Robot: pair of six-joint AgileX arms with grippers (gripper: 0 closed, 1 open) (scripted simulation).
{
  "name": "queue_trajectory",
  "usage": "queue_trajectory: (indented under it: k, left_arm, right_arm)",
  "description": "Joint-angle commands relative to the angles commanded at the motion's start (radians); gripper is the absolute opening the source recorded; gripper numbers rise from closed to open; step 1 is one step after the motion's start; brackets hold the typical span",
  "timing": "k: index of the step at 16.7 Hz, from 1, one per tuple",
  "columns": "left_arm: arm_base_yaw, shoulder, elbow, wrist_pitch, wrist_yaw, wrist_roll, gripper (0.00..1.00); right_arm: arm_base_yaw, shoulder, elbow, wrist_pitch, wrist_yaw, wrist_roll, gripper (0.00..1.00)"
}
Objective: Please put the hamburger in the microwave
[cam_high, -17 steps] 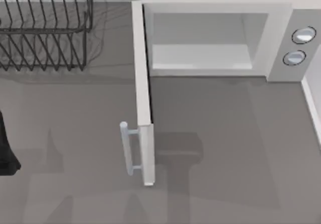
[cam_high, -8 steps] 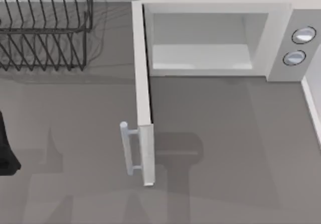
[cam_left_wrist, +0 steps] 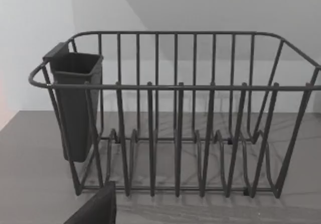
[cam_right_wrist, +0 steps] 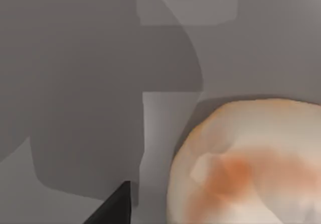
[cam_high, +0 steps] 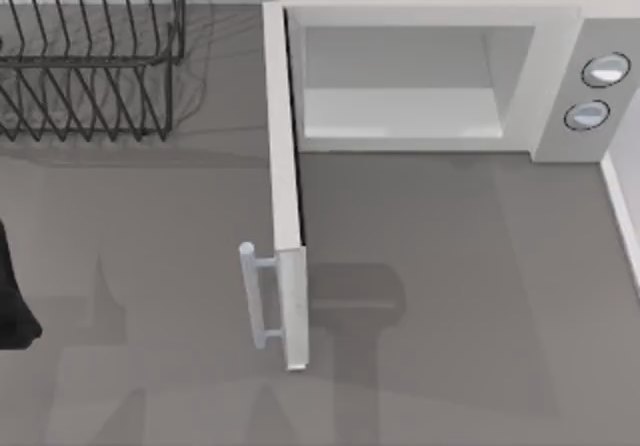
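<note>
On the table [cam_high: 450,296], nothing has moved; microwave [cam_high: 420,76] open, claw states untellable.

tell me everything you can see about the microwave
The microwave is a large white box at the back of the table, right of the dark wire dish rack. Its door stands swung fully open, edge-on toward the front, with a silver bar handle on its outer face. The pale cavity holds nothing. Two round silver dials sit on the panel at its right. No gripper touches it.
</note>
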Motion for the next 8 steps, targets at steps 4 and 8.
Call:
queue_trajectory:
  k: [4, 8]
  left_arm:
    - [0.000, 0.000, 0.000, 0.000, 0.000, 0.000, 1.00]
    - [0.000, 0.000, 0.000, 0.000, 0.000, 0.000, 1.00]
  right_arm:
    - [0.000, 0.000, 0.000, 0.000, 0.000, 0.000, 0.25]
    - [0.000, 0.000, 0.000, 0.000, 0.000, 0.000, 0.00]
